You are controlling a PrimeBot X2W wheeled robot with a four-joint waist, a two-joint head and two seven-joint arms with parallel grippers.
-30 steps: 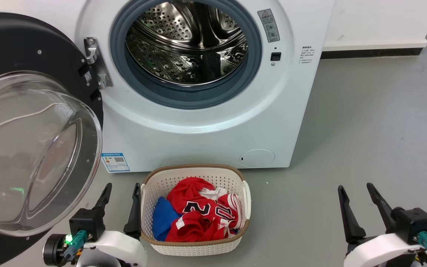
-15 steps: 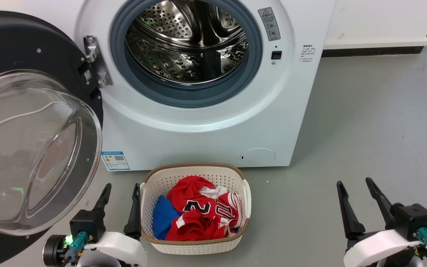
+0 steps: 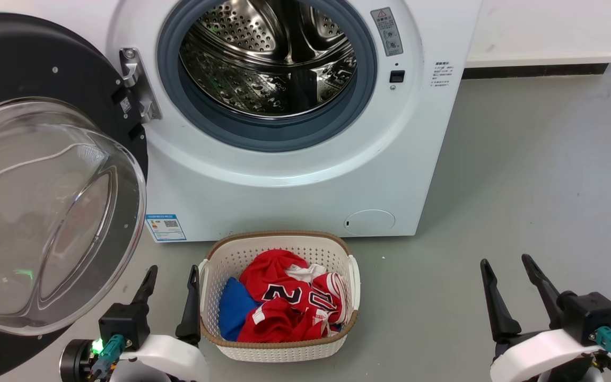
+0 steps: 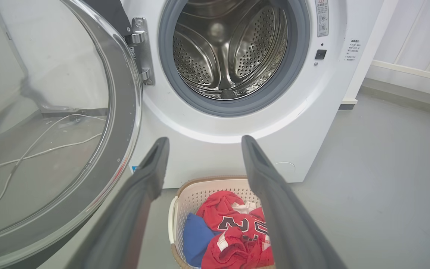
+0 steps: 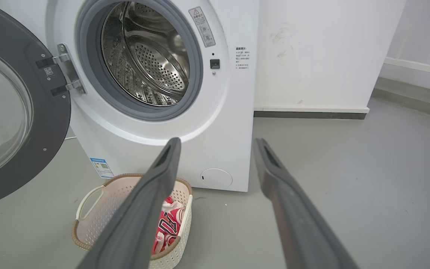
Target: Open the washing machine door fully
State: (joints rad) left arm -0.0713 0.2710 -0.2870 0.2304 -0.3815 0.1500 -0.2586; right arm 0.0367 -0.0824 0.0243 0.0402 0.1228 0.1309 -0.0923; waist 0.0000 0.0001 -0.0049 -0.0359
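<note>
Head view is showing the washing machine door (image 3: 45, 196) swung wide on its hinge at the left, looking fully open. The left gripper (image 3: 173, 271) and right gripper (image 3: 505, 261) are resting with fingers apart, empty. A careless lift is risking the left gripper clipping the door's bowl or the basket (image 3: 231, 260), both close beside it. The floor (image 3: 523, 175) rightward is lying open.

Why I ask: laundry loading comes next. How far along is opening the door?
Done: the washing machine door stands swung wide left, clear of the drum opening. In hand: nothing; the left gripper and right gripper are open, touching nothing. Left: seemingly nothing, unless the hinge allows more.
</note>
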